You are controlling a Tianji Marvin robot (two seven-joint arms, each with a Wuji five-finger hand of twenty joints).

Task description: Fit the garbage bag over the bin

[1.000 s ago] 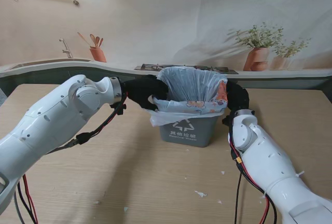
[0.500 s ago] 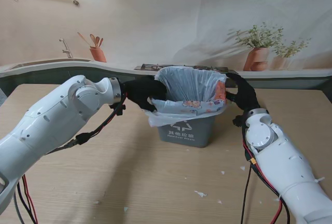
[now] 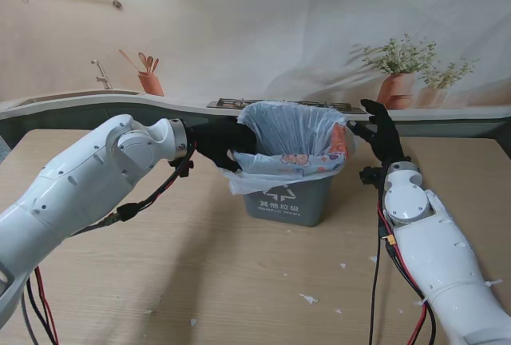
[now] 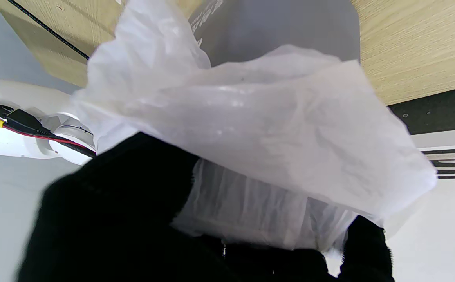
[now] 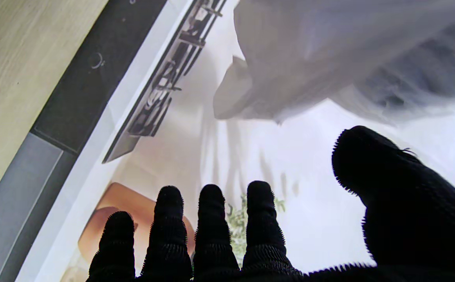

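Note:
A grey bin (image 3: 287, 200) with a white recycling mark stands mid-table. A translucent white garbage bag (image 3: 294, 139) lines it, its edge folded over the rim and hanging down the front. My black-gloved left hand (image 3: 223, 144) is shut on the bag's edge at the bin's left rim; in the left wrist view the garbage bag (image 4: 251, 129) drapes over the left hand (image 4: 133, 219). To the right of the bin, my right hand (image 3: 382, 139) is raised with fingers spread, apart from the bag. Its fingers (image 5: 212, 223) hold nothing, with the bag (image 5: 329, 58) ahead.
Small white scraps (image 3: 308, 299) lie on the wooden table nearer to me. Behind the table runs a counter with a stove grate (image 3: 231, 104), a sink tap (image 3: 101, 73), a utensil pot (image 3: 149, 81) and potted plants (image 3: 399, 77).
My right hand has let go of the bag at the bin's right rim, drawn off to the right and opened. The left hand stays on the bag's left edge.

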